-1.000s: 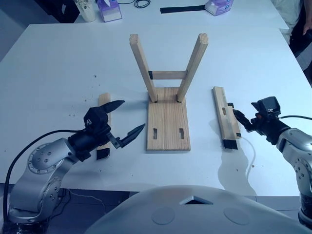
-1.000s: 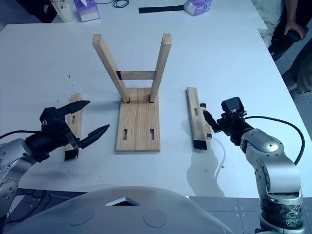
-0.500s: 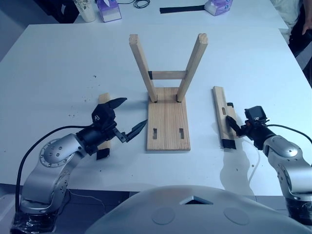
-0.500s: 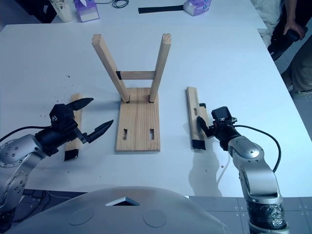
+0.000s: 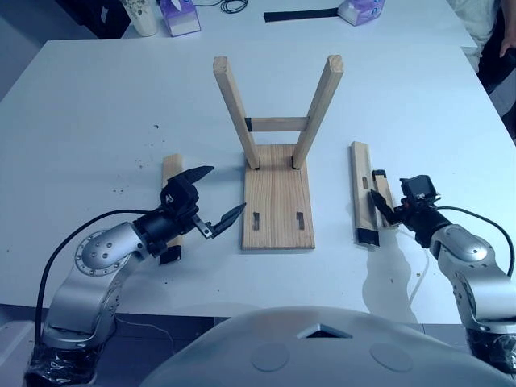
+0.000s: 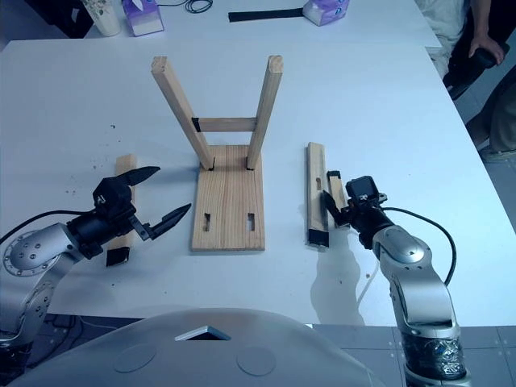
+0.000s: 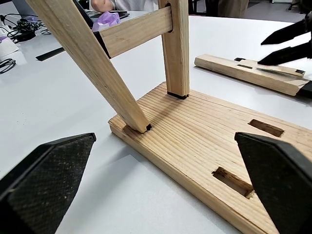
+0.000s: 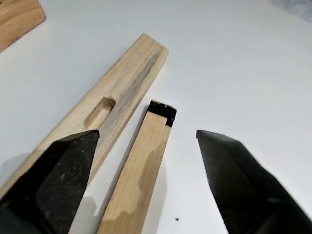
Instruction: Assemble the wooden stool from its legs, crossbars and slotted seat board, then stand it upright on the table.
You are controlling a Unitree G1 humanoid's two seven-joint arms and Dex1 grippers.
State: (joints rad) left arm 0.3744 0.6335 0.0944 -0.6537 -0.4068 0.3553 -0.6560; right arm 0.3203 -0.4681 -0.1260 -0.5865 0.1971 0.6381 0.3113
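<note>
Straddling the crossbar (image 8: 144, 165) with jaws spread and empty, the right gripper (image 8: 146, 135) is hovering over the surface (image 5: 97, 121) right of the seat board (image 5: 278, 197) — the bar's long axis running between the jaws — nearer than the open-jawed left gripper (image 5: 227, 188).

Seat board (image 5: 278, 197) lies flat mid-table (image 5: 97, 105), toward the front edge. Standing legs (image 5: 236, 109), joined by a crossbar (image 5: 280, 124), sit in its far slots. Left loose leg (image 5: 172, 171) lies left of the board. Right loose leg (image 5: 360, 189) lies right of it, short bar (image 5: 384, 192) just beside on the right-edge side.
</note>
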